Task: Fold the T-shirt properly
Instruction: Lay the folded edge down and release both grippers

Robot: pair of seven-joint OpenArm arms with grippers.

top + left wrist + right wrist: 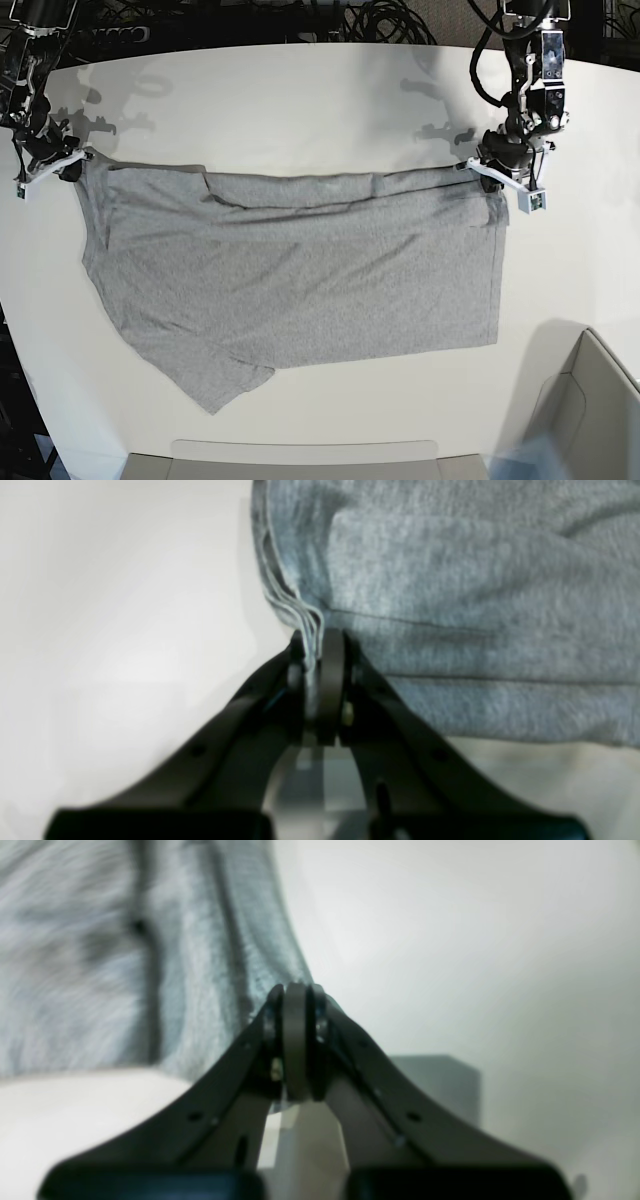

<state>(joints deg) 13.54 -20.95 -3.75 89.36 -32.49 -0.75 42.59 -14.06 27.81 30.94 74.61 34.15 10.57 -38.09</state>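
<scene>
The heather-grey T-shirt (300, 270) lies spread across the white table (300, 100), plain side up; no lettering shows. Its far edge is stretched between my two grippers. My left gripper (478, 168) is at the shirt's far right corner, shut on several bunched layers of the hem (310, 625). In the left wrist view the gripper (312, 650) has the shirt (475, 605) spreading to its right. My right gripper (75, 158) is at the far left corner. In the right wrist view it (296, 995) is shut where the shirt's edge (200, 965) reaches its tip.
A grey bin (590, 400) stands at the front right corner, and a grey tray edge (300, 460) runs along the front. Black cables (380, 20) lie beyond the table's back edge. One sleeve (225, 385) sticks out at the shirt's front left.
</scene>
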